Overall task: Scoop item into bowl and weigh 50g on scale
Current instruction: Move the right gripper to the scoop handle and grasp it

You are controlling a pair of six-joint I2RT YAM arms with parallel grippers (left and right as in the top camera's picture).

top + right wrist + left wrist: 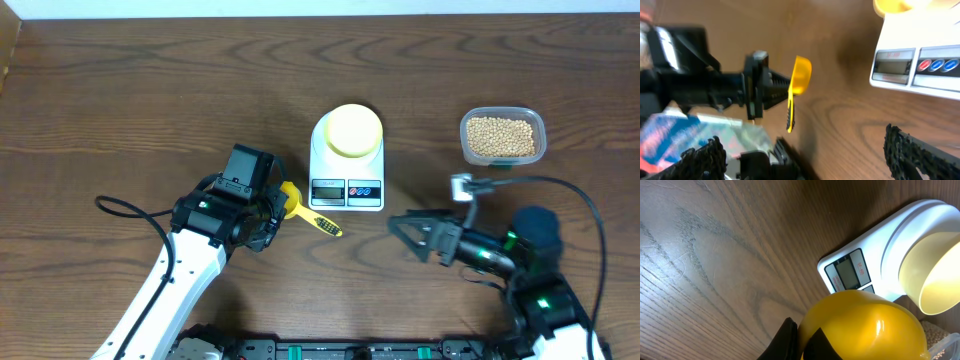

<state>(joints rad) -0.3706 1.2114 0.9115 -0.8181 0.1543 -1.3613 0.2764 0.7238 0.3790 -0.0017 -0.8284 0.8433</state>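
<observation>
The white scale (347, 172) stands mid-table with the pale-yellow bowl (354, 130) on its platform. The bowl looks empty in the left wrist view (932, 275). The tan beans (500, 136) lie in a clear tub (538, 130) at the right. My left gripper (272, 208) is shut on the bright yellow scoop (303, 211), just left of the scale's display. The scoop's cup fills the lower left wrist view (865, 325), and the scale (875, 255) is beyond it. My right gripper (405, 230) is open and empty, right of the scale's front. The right wrist view shows the scoop (799, 82) and the scale (915, 60).
A black cable (125, 208) loops in the air left of the left arm. Another cable (560, 185) arcs over the right arm near the tub. The arm bases sit along the front edge.
</observation>
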